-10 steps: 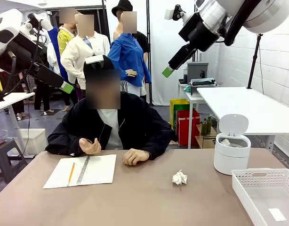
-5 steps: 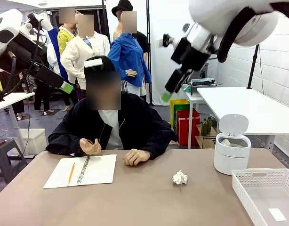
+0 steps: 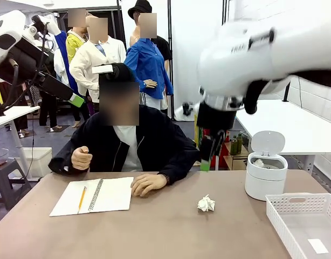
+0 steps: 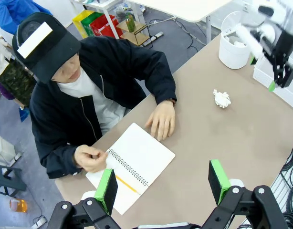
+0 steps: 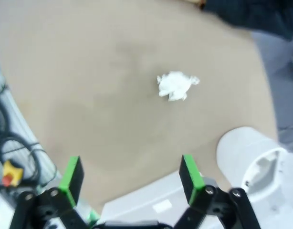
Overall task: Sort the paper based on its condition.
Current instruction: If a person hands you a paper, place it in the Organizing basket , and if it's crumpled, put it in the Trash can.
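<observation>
I am seeing my right gripper (image 5: 129, 179) hanging high over the table (image 3: 154, 232), its jaws spread wide and holding nothing; the wrist picture is blurring. The paper ball (image 3: 206, 203) is lying on the bare tabletop, near the bin (image 3: 266, 174) and well apart from the notebook (image 3: 95, 195). The tray (image 3: 308, 222) is being cut off at the frame's edge. My left gripper (image 4: 162, 186) is also hovering with jaws apart, empty, high over the table's left side.

One crumpled paper ball (image 3: 206, 203), one open notebook (image 3: 94, 195), one pencil (image 3: 81, 199), one white bin (image 3: 266, 175), one white basket (image 3: 305, 224)
</observation>
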### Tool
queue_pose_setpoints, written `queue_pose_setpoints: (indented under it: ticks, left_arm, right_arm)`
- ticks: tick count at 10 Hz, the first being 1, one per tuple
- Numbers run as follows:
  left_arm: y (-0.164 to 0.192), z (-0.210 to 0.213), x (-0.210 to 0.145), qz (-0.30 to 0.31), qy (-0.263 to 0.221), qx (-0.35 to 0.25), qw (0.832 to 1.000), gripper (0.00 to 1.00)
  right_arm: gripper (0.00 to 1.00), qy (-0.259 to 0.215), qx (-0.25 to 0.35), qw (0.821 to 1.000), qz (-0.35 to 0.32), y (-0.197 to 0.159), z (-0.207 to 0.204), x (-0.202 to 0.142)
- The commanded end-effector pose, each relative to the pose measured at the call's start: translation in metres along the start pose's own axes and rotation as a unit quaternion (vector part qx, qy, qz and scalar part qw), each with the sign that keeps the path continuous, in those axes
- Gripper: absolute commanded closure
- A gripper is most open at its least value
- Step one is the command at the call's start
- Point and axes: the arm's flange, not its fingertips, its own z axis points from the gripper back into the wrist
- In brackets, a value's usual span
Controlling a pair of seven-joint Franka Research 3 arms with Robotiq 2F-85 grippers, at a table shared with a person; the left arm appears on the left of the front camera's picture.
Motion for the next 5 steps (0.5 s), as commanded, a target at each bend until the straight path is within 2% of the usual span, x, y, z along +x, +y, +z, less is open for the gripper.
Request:
queue_pose_setpoints:
  ticks: [1,3,5]
  left_arm:
    - [0.001,0.0,-0.001,0.002,-0.003,-0.002,1.0,0.0]
    - [0.001,0.0,-0.001,0.002,-0.003,-0.002,1.0,0.0]
    - [0.001,0.0,-0.001,0.002,-0.003,-0.002,1.0,0.0]
  right_arm:
    - [0.0,0.023,-0.026,0.999,-0.019,-0.004,-0.037,0.003]
    - [0.0,0.018,-0.032,0.998,-0.047,-0.007,-0.072,0.004]
    - [0.0,-0.008,-0.051,0.996,-0.075,-0.014,-0.086,0.007]
